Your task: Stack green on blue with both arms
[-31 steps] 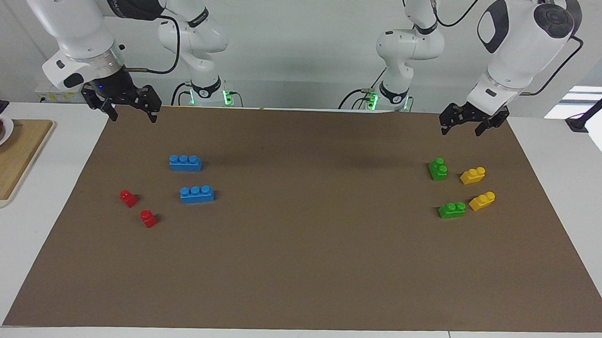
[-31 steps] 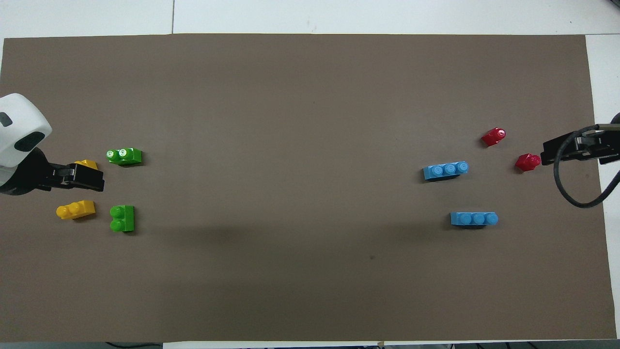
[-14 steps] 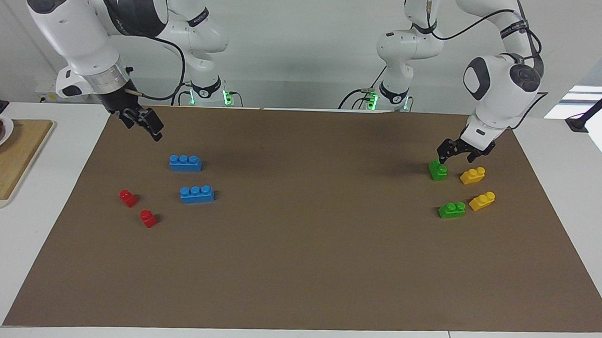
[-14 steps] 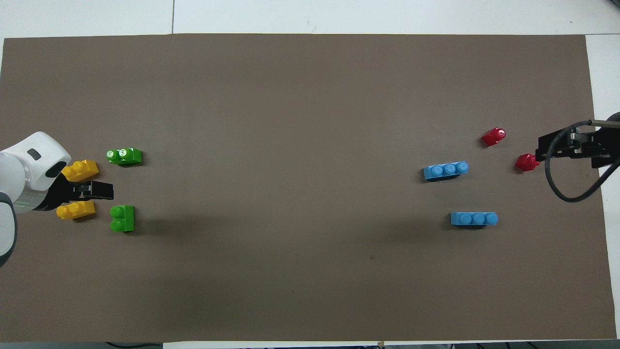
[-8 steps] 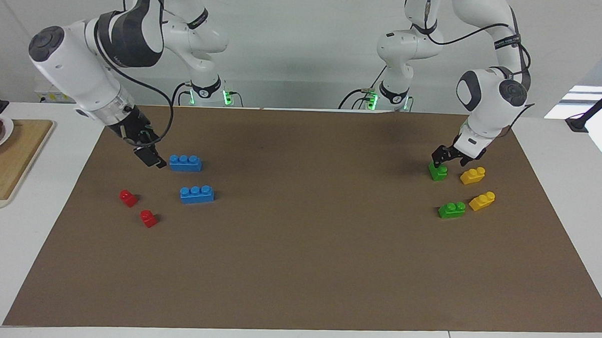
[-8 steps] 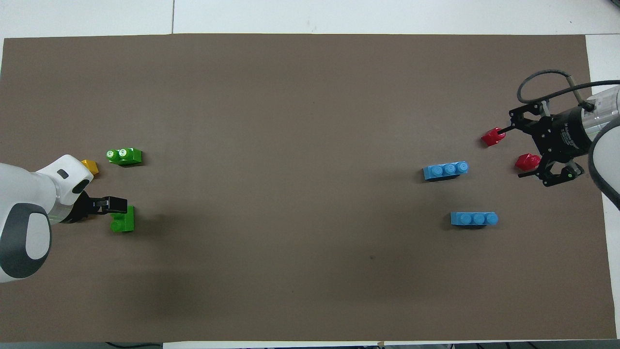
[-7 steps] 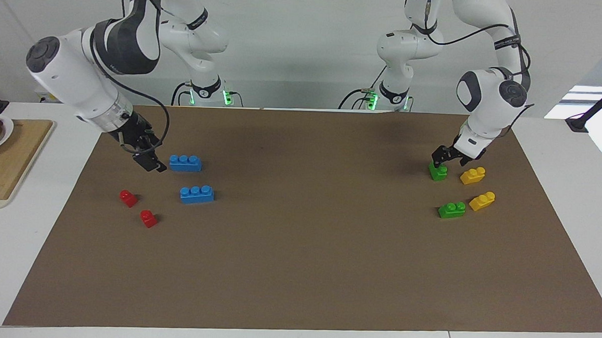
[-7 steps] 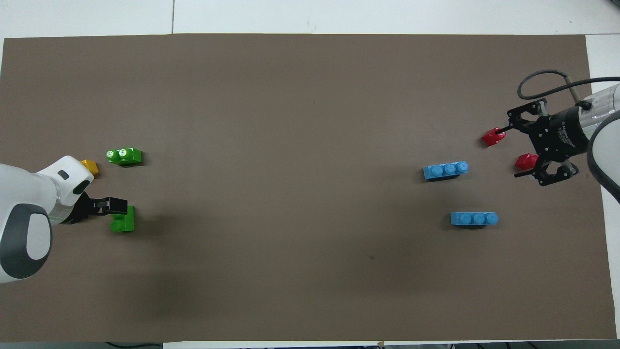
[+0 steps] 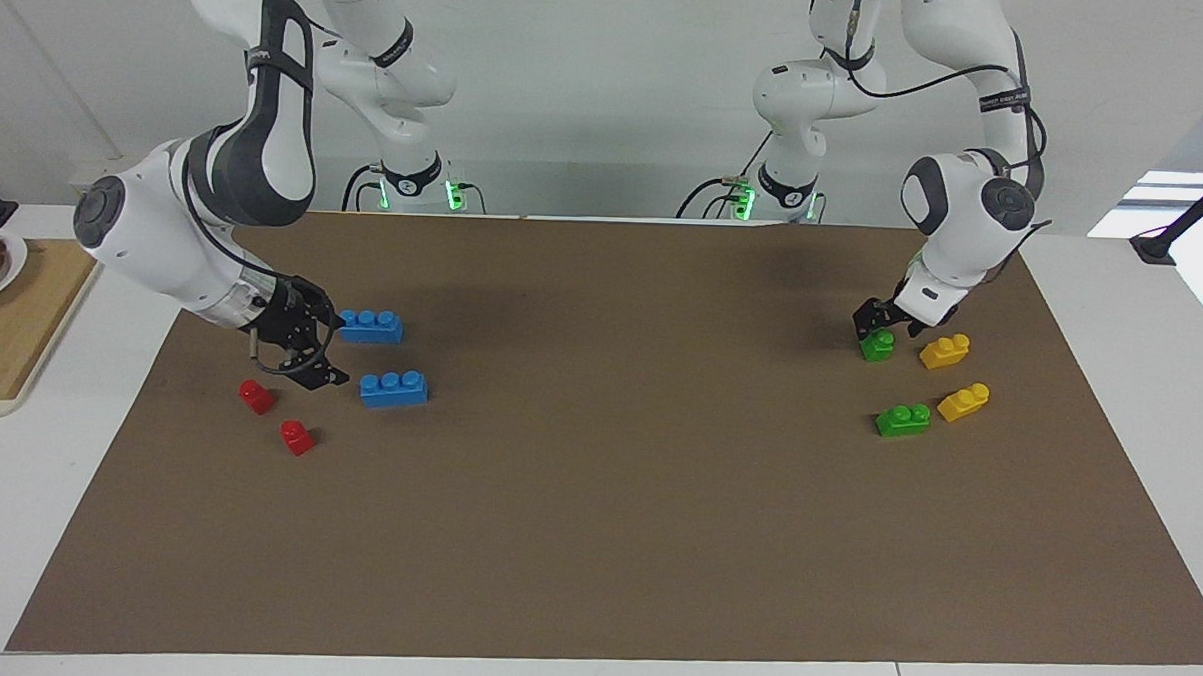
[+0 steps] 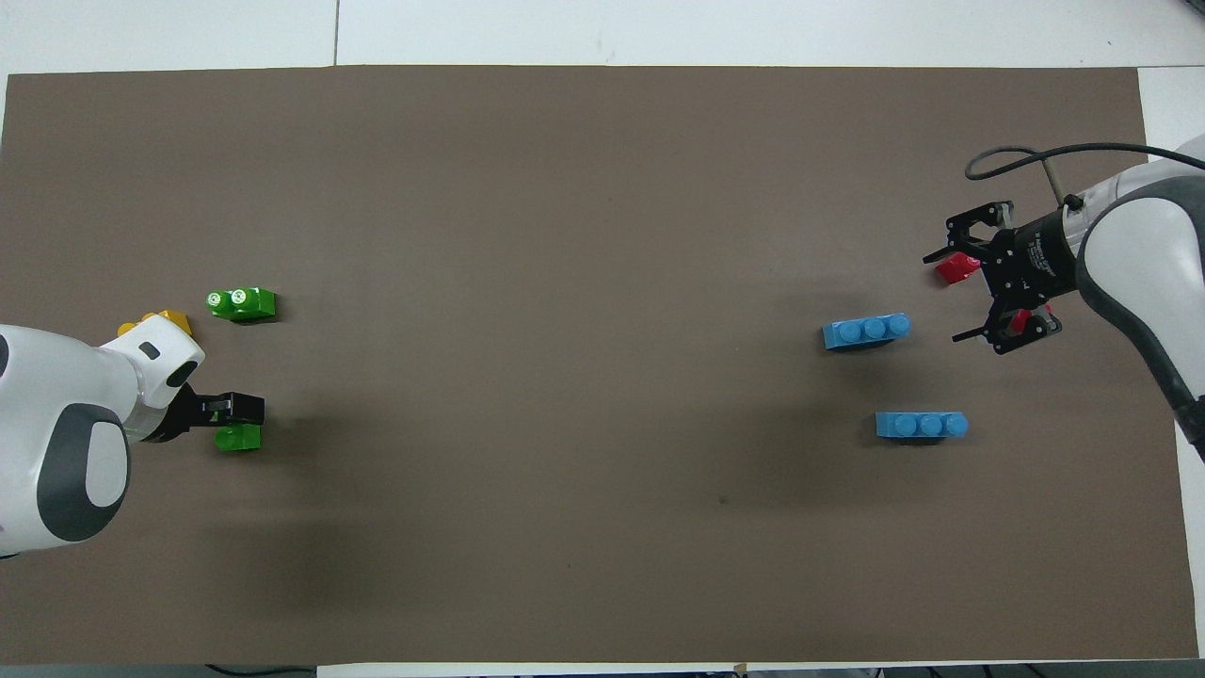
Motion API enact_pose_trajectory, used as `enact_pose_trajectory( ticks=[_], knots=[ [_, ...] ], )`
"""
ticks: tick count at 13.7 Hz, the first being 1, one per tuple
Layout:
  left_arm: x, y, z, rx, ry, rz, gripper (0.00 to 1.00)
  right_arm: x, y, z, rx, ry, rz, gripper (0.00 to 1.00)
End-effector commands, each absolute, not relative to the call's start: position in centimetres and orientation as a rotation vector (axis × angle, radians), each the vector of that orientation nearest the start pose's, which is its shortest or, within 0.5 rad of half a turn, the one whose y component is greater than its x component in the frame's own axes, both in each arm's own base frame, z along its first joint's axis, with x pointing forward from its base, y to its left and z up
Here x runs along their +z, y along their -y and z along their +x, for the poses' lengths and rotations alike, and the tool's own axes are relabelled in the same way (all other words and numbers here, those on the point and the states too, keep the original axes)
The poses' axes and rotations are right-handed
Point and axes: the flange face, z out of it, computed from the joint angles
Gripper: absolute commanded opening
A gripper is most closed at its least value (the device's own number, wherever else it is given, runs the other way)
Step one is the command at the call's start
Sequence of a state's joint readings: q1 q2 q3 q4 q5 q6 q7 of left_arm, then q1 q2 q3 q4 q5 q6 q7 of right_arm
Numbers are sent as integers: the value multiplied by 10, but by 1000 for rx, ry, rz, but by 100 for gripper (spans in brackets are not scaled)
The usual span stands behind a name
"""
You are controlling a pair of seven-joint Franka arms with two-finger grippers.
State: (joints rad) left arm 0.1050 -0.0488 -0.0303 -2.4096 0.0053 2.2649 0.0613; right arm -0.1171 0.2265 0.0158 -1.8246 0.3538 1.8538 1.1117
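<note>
Two blue three-stud bricks lie toward the right arm's end: one nearer to the robots [image 9: 371,326] [image 10: 921,426], one farther [image 9: 394,388] [image 10: 866,330]. Two green two-stud bricks lie toward the left arm's end: nearer [image 9: 874,346] [image 10: 235,438], farther [image 9: 903,420] [image 10: 241,303]. My left gripper [image 9: 882,324] [image 10: 243,411] is down at the nearer green brick, fingers open just above it; the brick rests on the mat. My right gripper [image 9: 331,351] [image 10: 949,297] is open and empty, well above the mat near the red and blue bricks.
Two yellow bricks [image 9: 944,351] [image 9: 962,402] sit beside the green ones; my left arm hides most of them in the overhead view. Two red bricks [image 9: 256,396] [image 9: 297,436] lie by my right gripper. A wooden board [image 9: 1,337] with a plate stands off the brown mat [image 9: 596,498].
My left gripper has come down to just above the nearer green brick. My right gripper has turned, lowered and moved inward, to beside the blue bricks. No brick has moved.
</note>
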Motion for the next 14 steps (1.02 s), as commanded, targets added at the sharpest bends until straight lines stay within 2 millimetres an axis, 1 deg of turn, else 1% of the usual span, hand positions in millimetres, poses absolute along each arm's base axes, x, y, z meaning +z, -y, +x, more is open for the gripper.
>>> enact_pose_trajectory(
  ticks=[1,3,4,6,7,8,9,11,12,14],
  knots=[
    [314,-34,468,130,44,-3144,100,378,30,592,477,-1848,-2192,95],
    [313,-32,467,135,49,-3143,100,367,29,590,469,-1857,-2187,95],
    [312,-28,466,137,40,-3143,98,355,29,591,494,-1857,-2180,96],
    [310,-27,467,125,66,-3142,92,346,29,591,505,-1825,-2190,96],
    [308,-27,465,125,66,-3142,89,339,29,587,516,-1821,-2197,96],
    [307,-27,465,128,66,-3142,75,335,28,585,520,-1811,-2207,96],
    [308,-26,465,128,64,-3142,56,330,30,584,506,-1812,-2207,96],
    [308,-26,465,133,59,-3142,10,318,31,582,506,-1807,-2216,96],
    [309,-18,467,125,38,-3142,0,315,33,582,509,-1802,-2220,96],
    [316,-16,478,123,61,-3141,0,311,38,581,511,-1805,-2216,96]
  ],
)
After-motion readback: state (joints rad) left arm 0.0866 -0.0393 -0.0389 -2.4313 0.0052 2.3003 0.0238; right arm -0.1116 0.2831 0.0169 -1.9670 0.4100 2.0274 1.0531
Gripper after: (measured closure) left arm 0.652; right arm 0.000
